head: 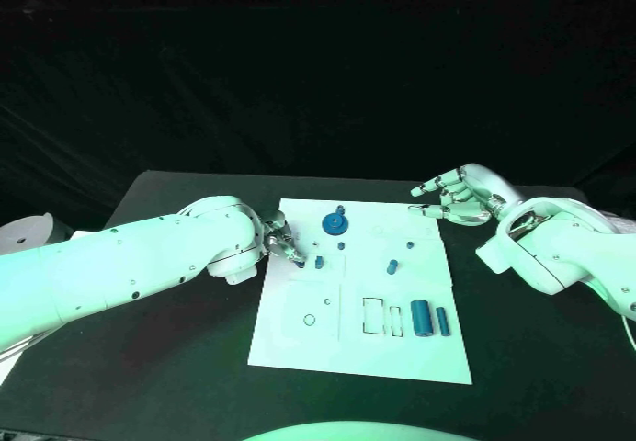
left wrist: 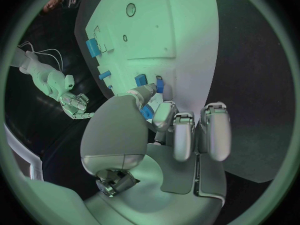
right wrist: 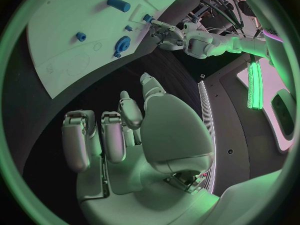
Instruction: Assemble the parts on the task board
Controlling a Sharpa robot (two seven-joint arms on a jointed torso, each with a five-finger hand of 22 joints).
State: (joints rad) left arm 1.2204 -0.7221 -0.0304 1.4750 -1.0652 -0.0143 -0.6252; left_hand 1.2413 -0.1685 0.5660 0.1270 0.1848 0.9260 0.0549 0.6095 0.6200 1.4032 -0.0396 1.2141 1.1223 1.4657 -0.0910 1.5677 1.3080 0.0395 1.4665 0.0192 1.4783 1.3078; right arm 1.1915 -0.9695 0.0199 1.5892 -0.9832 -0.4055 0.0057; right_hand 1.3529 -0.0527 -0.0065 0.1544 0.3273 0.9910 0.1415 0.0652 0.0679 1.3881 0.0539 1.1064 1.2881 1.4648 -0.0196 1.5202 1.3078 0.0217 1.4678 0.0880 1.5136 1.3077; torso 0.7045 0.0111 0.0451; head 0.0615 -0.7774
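A: Item one, centre-left of the head view?
B: Left hand [head: 281,241], silver metal, at the left edge of the task board [head: 357,349], a flat white rectangular plate. In the left wrist view its fingertips [left wrist: 150,91] meet at a small blue peg [left wrist: 160,85] on the board; whether it is pinched or merely touched, I cannot tell.

A: Parts, moving right?
B: Blue gear [head: 335,221], round and toothed, at the board's top centre, just right of the left hand. A small blue stub [head: 392,267] near the middle. Lower right, a smooth blue cylinder [head: 420,318] lying beside a slimmer blue bar [head: 443,321], next to two outlined rectangular slots [head: 380,317].

A: Upper right?
B: Right hand [head: 459,199], silver, off the board's top right corner, well apart from the parts, released, fingers loosely curved and holding nothing.

A: Surface and room?
B: Matte black table [head: 159,367]; dark wrinkled cloth backdrop [head: 318,83] behind.
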